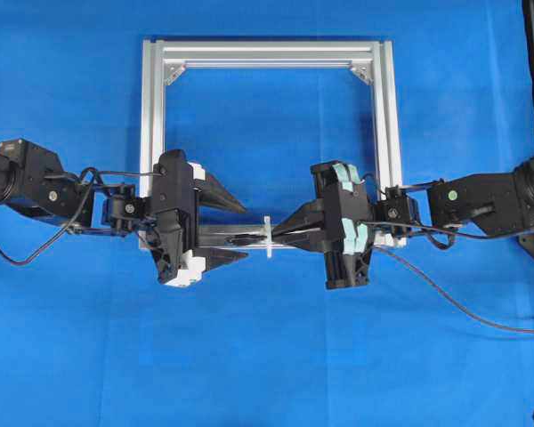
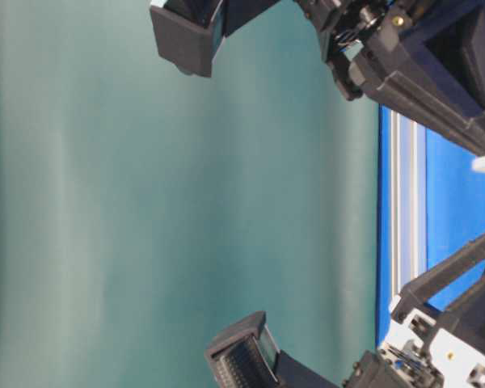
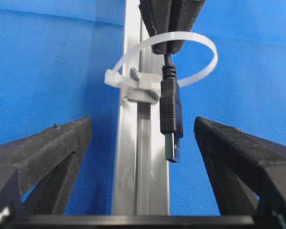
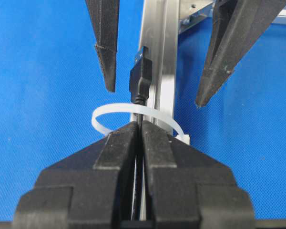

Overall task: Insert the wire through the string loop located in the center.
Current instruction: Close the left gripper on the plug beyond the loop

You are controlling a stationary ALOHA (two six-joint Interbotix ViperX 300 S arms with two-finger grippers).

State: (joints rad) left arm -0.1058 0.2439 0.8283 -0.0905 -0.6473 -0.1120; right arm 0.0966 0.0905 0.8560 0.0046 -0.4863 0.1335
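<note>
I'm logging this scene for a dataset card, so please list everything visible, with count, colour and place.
wire: one, black with a metal-tipped plug, plug end poked through the loop, pointing at the left gripper
string loop: one, white, on a clip at the middle of the frame's near bar
aluminium frame: one, silver, square, centre of the table
cloth: one, blue, covering the table
left gripper: one, black, open, either side of the plug
right gripper: one, black, shut on the wire beside the loop

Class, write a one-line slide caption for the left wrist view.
Right gripper pokes the wire's USB plug through the white string loop, between the open left gripper's fingers.
</note>
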